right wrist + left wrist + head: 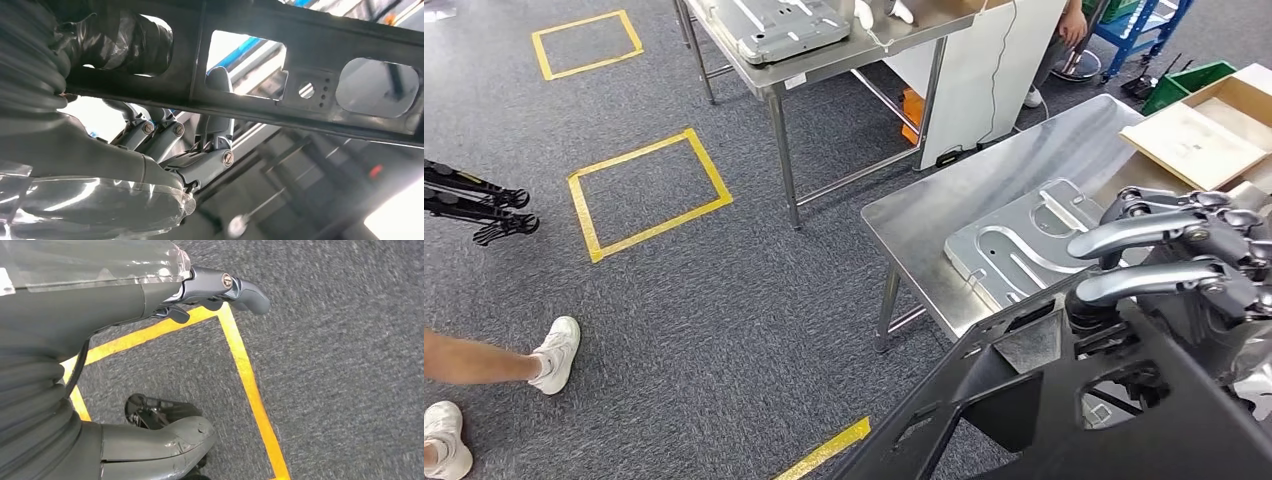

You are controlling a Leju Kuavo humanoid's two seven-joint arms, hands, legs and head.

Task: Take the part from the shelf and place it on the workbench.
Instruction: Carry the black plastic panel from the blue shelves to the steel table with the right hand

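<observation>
Here the right robot hand (pixel 1184 260) grips a large black part (pixel 1064 420), a flat frame with cut-out windows, its fingers (pixel 215 125) curled over one bar of the frame. The part is carried in the air, low at the robot's right, its upper edge just before the near corner of the steel tabletop (pixel 924 220). On that tabletop lies a silver stamped plate (pixel 1024 245), with an open cardboard box (pixel 1214 125) beyond it. The left robot hand (pixel 220 290) hangs over grey carpet (pixel 350 365) crossed by yellow tape (pixel 250 385); it appears to hold nothing, its fingers loosely apart, though the view is partial. A second steel table (pixel 844 60) bearing a grey plate (pixel 784 30) stands farther off, and a person's white shoes (pixel 554 355) show nearby.
</observation>
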